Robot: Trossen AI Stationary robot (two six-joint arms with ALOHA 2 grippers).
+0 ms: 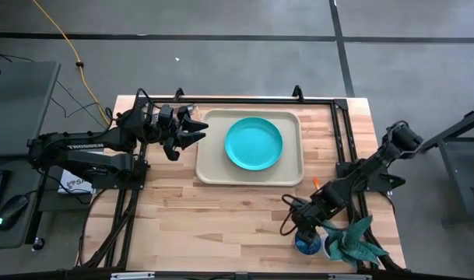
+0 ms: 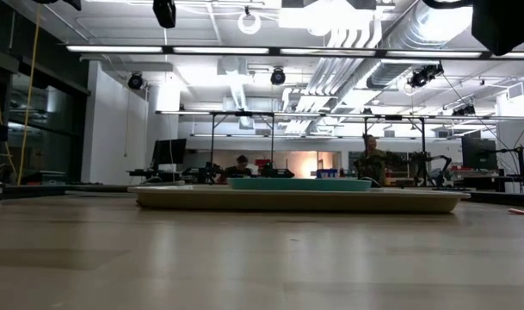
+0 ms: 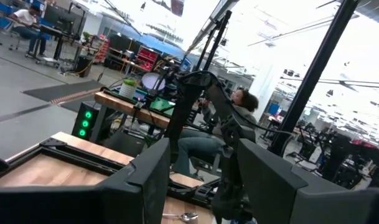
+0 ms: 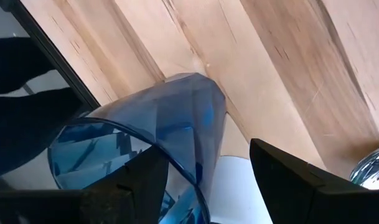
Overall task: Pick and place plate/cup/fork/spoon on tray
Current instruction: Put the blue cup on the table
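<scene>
I see plate (image 1: pixel 254 143) on tray (image 1: pixel 213 173); cup (image 4: pixel 158 130) still off it, right gripper (image 4: pixel 208 180) open around it; left gripper (image 1: pixel 196 129) open, idle.

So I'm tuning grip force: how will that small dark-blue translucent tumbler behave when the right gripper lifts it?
The small dark-blue translucent tumbler looks thin-walled, so it is probably light. Its glossy faceted wall may slip between the right gripper's fingers, which straddle its rim. It is tall and narrow, so a sideways nudge could tip it.

The round turquoise plastic plate (image 1: pixel 254 143) lies in the large beige rectangular tray (image 1: pixel 213 167), near the table's (image 1: pixel 221 225) far edge.
</scene>
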